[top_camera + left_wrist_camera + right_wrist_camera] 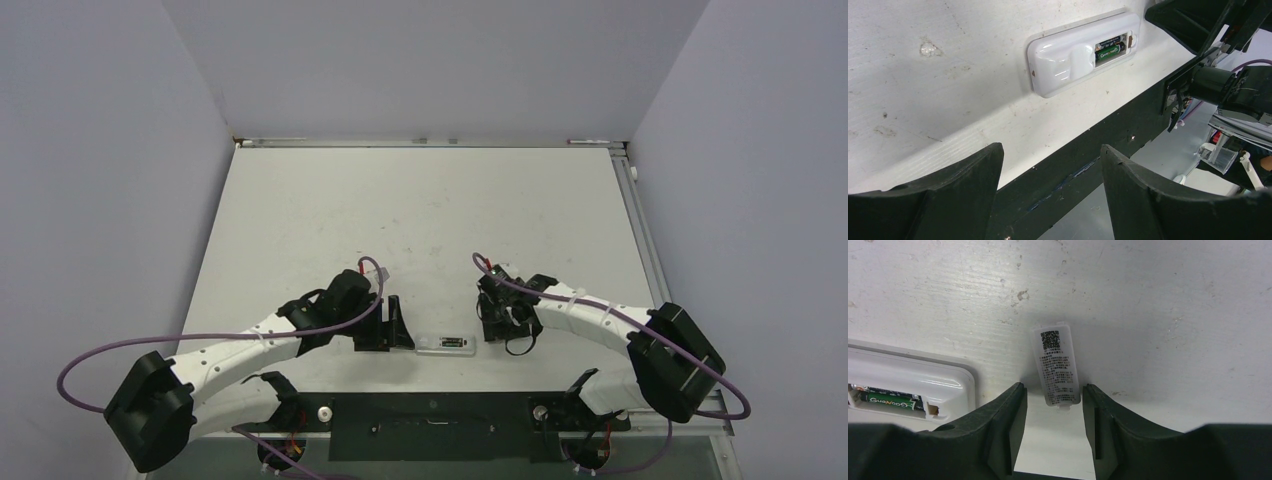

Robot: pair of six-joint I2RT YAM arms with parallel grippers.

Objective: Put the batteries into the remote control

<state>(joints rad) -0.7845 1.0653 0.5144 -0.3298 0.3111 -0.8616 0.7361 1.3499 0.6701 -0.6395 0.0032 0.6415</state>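
Note:
The white remote control lies back side up near the table's front edge, between my two grippers. Its battery recess is open, and the dark batteries lie inside it; one green-lettered battery is plainly seen. The remote also shows in the left wrist view and in the right wrist view, with a battery in it. My left gripper is open and empty, just left of the remote. My right gripper is open, its fingertips on either side of a small white labelled battery cover lying flat on the table.
A black mounting plate runs along the near edge under the arm bases, and it also shows in the left wrist view. Grey walls enclose the white table on three sides. Purple cables loop from both arms.

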